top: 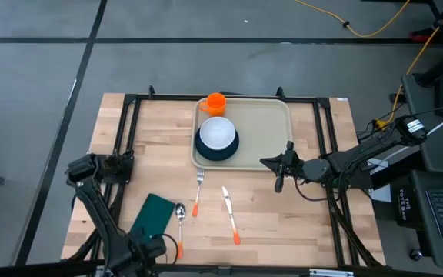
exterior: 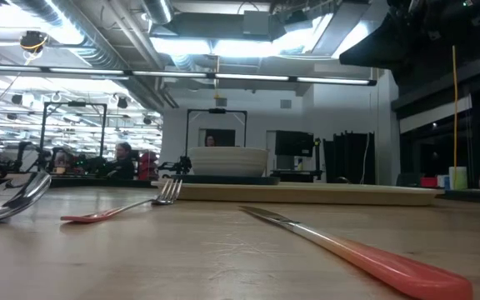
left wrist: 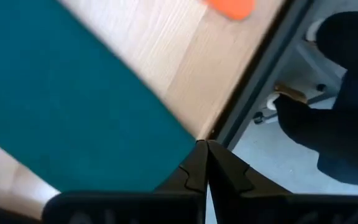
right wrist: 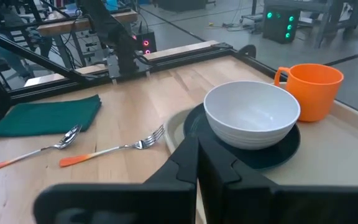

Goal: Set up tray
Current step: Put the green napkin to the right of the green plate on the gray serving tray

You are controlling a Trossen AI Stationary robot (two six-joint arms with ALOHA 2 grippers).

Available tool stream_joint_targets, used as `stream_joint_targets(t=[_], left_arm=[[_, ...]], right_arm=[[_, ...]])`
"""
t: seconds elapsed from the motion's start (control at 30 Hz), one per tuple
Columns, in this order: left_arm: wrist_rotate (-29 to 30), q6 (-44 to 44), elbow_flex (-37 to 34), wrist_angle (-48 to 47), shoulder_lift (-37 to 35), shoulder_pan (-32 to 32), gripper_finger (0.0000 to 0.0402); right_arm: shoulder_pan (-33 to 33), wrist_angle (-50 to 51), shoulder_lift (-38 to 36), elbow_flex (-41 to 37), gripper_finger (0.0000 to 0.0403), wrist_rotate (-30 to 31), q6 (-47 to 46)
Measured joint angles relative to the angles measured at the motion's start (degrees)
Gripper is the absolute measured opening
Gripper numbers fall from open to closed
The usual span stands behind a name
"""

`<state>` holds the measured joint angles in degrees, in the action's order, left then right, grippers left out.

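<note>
Knife [exterior: 365,250] sits closest to the low camera, orange handle forward, fork [exterior: 123,208] behind it. Tray [top: 264,135] lies at the far middle of the surface [top: 306,215]. On its left part: dark plate [top: 217,148] with a white bowl [top: 218,133] on top, orange cup [top: 215,103] at the far-left corner. Fork, knife and spoon [top: 180,215] lie on bare wood in front of the tray; green napkin [top: 152,215] just left of the spoon. Right gripper [top: 279,181] hovers at the tray's near-right corner, fingers pressed together, nothing in them. Left gripper [left wrist: 202,155] at the near edge by the napkin, fingers likewise together, empty.
</note>
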<state>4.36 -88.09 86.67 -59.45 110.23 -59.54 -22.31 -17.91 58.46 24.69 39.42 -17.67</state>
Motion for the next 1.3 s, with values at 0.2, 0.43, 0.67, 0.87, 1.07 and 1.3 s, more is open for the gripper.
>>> stream_joint_targets(t=[0.2, 0.43, 0.67, 0.87, 1.07, 1.3], left_arm=[[-3.0, -8.8, 0.2, 0.6, 2.2, -0.5, 0.0001], [-2.8, -10.2, 0.2, 2.3, 3.2, -0.5, 0.0001], [-2.5, -10.7, 0.2, 2.3, 4.4, -1.6, 0.0009], [-2.1, -13.5, 0.2, 2.3, 4.8, -2.2, 0.0025], [0.7, -16.9, 0.2, 2.3, 4.8, -2.3, 0.0063], [0.6, -19.7, 0.0, 2.3, 4.8, -2.3, 0.0111]], right_arm=[[0.0, 0.0, 0.0, 0.0, 0.0006, 0.0, 0.0], [0.0, 0.0, 0.0, 0.0, 0.0006, 0.0, 0.0], [0.0, 0.0, 0.0, 0.0, 0.0006, 0.0, 0.0], [0.0, 0.0, 0.0, 0.0, 0.0006, 0.0, 0.0], [0.0, 0.0, 0.0, 0.0, 0.0006, 0.0, 0.0], [0.0, 0.0, 0.0, 0.0, 0.0006, 0.0, 0.0]])
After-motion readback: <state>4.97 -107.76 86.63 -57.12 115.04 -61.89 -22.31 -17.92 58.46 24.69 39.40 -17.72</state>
